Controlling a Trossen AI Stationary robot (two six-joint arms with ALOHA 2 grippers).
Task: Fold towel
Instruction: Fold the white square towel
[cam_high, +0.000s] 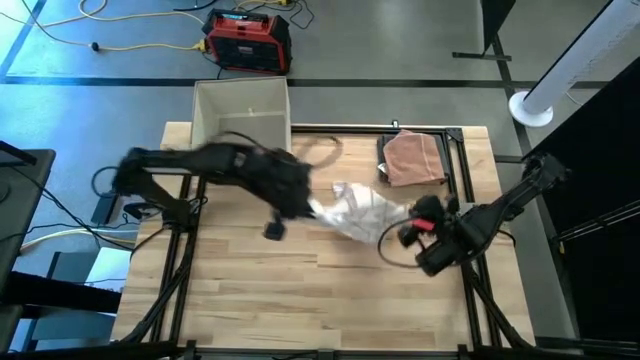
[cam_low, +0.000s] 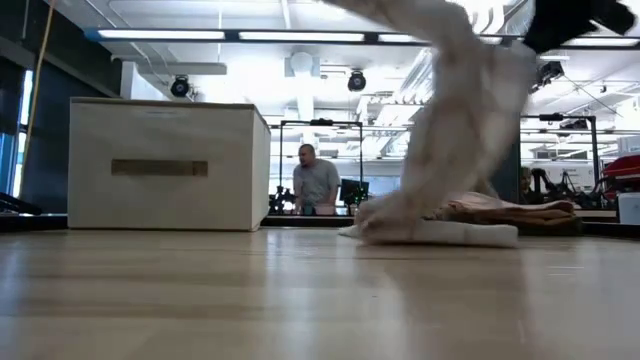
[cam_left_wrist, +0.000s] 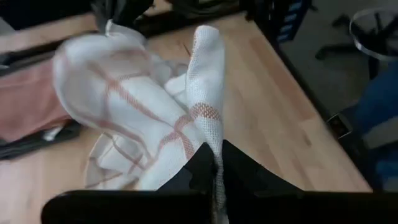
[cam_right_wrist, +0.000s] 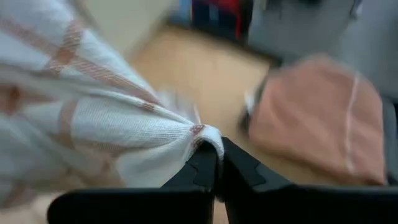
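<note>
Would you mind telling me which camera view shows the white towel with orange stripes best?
The left wrist view: the white towel with orange stripes takes up its left and middle, weave clear. The high view shows a small bundle between both arms, the low view a blurred hanging drape, the right wrist view one pinched corner.

a robotics lab or open workshop: wooden bench (cam_high: 300, 290) on a black metal frame, concrete floor with a yellow extension cable (cam_high: 130, 42), a red power unit (cam_high: 248, 40), ceiling strip lights (cam_low: 165, 34), a person (cam_low: 317, 182) at monitors behind.

White waffle-weave cloth towel (cam_left_wrist: 143, 118) with rust-orange stripes, soft and matt. Pale wooden table (cam_high: 300, 290), smooth with a slight sheen. Folded pinkish cloth (cam_high: 413, 158), matt. Matt black gripper fingers (cam_right_wrist: 202, 168).
</note>
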